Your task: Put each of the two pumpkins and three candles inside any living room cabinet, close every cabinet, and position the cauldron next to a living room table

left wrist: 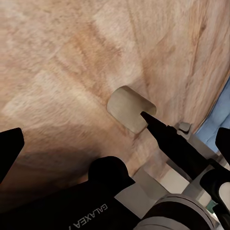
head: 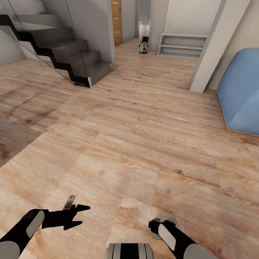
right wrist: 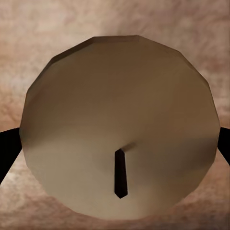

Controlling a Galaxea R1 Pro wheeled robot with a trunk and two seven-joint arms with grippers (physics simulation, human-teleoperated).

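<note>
Closest in, both arms hang low over the bare wooden floor (head: pixel 136 144). The right gripper (head: pixel 162 220) holds a candle (right wrist: pixel 120 124): the right wrist view looks straight onto its flat beige top with the small dark wick, and a black finger (right wrist: pixel 7 151) presses in at each side of it. From the head view only a pale sliver of that candle shows at the end of the right arm. The left wrist view catches it from the side as a short tan cylinder with one dark finger of the right gripper laid against it.

The left gripper (head: pixel 77 216) is empty, its black fingers (head: pixel 82 208) spread wide apart, pointing across toward the right arm. Nothing lies between them but floorboards.

Between the two arms, at the very bottom edge of the head view, sits the grey and black top of the robot's trunk (head: pixel 129 250).

Farther off, a blue rounded seat (head: pixel 239 97) stands at the right, beside a pale wall pillar (head: pixel 212 50). To the left, a dark staircase (head: pixel 61 46) climbs behind a glass panel. At the far end are a low white shelf unit (head: pixel 182 45), an orange-brown door (head: pixel 116 21), and a small dark and white thing standing on the floor, too far to make out.
</note>
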